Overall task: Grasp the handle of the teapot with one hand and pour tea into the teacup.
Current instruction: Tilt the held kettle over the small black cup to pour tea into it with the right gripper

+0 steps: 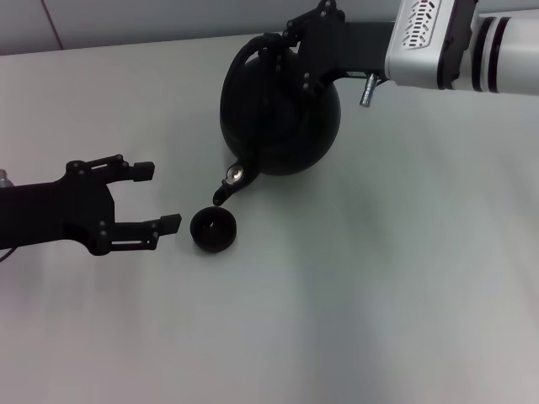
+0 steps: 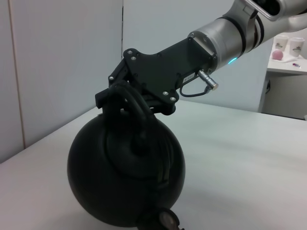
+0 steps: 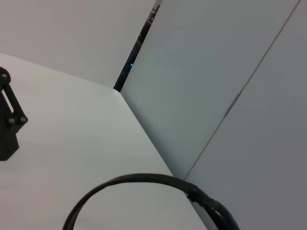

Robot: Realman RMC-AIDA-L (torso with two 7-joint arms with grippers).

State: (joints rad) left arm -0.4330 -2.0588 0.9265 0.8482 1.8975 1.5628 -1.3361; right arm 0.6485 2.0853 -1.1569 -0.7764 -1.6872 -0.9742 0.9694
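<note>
While the right gripper (image 1: 282,52) clamps its fingers on the handle (image 2: 128,103), the teapot (image 1: 280,114) tilts over the teacup (image 1: 213,229). No tea shows yet. The left gripper (image 1: 152,196) waits nearby, fingers apart.

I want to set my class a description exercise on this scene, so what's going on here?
The right end effector is shut on the handle of the black teapot, tipping it so the spout hangs just above the small black teacup on the table. No tea is visible flowing. The left end effector sits open beside the teacup, not touching it.
</note>
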